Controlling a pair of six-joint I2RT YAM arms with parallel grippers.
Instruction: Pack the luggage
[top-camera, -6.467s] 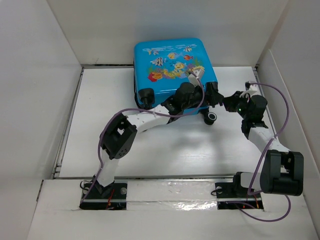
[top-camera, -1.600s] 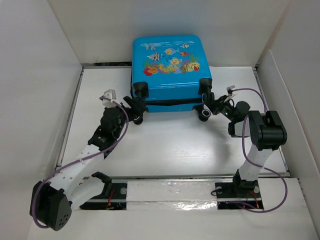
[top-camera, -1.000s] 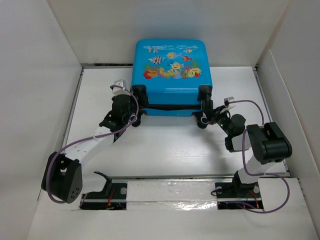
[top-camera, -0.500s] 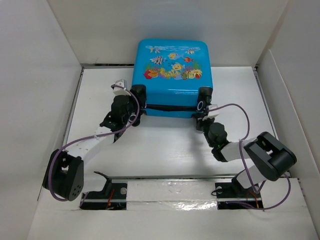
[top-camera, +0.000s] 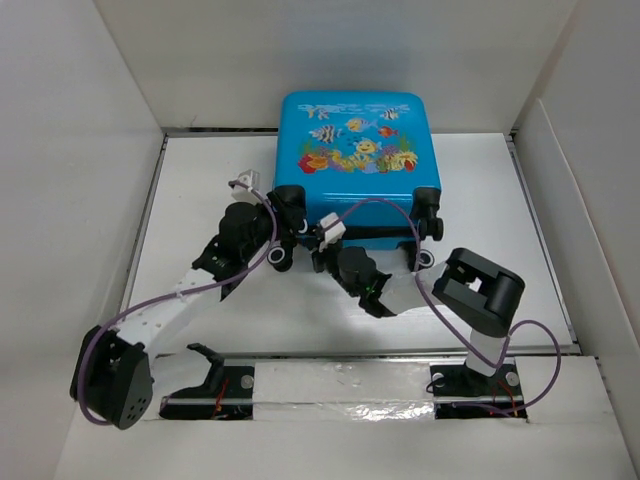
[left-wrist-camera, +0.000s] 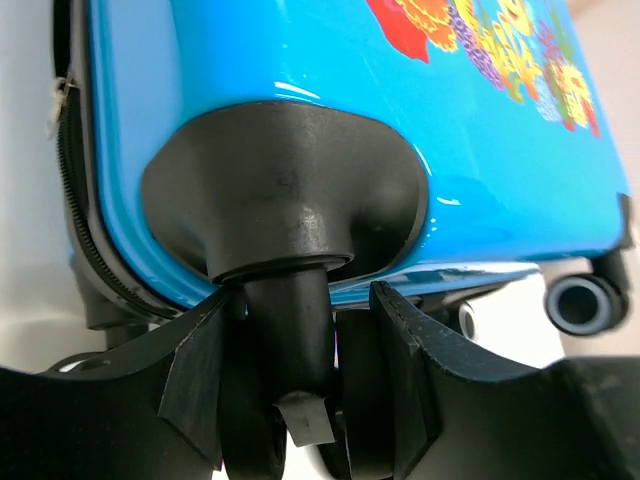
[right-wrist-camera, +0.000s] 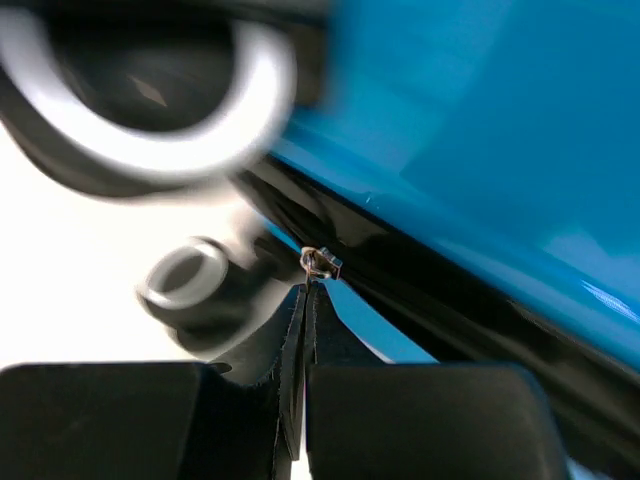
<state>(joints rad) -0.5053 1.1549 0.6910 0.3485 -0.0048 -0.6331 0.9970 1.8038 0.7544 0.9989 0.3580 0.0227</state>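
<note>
The luggage (top-camera: 355, 150) lies flat and closed at the back middle of the table, its fish print facing up. My left gripper (top-camera: 283, 238) is shut on the black caster leg of its near left wheel (left-wrist-camera: 290, 320), one finger on each side, with the blue shell (left-wrist-camera: 350, 90) above. My right gripper (top-camera: 320, 258) is at the near edge, just right of the left gripper. In the right wrist view it (right-wrist-camera: 306, 300) is shut on the zipper pull, whose metal slider (right-wrist-camera: 320, 262) sits on the black zipper line under the blue shell (right-wrist-camera: 480, 120).
The right-hand wheels (top-camera: 430, 228) stick out at the suitcase's near right corner. White walls (top-camera: 80, 150) close in the table on the left, back and right. A taped rail (top-camera: 340, 385) with both arm bases runs along the near edge.
My right gripper has run left along the suitcase's near edge, from the right wheel to beside the left wheel. The suitcase has shifted slightly right. My left gripper has moved left and shut on the left wheel.
</note>
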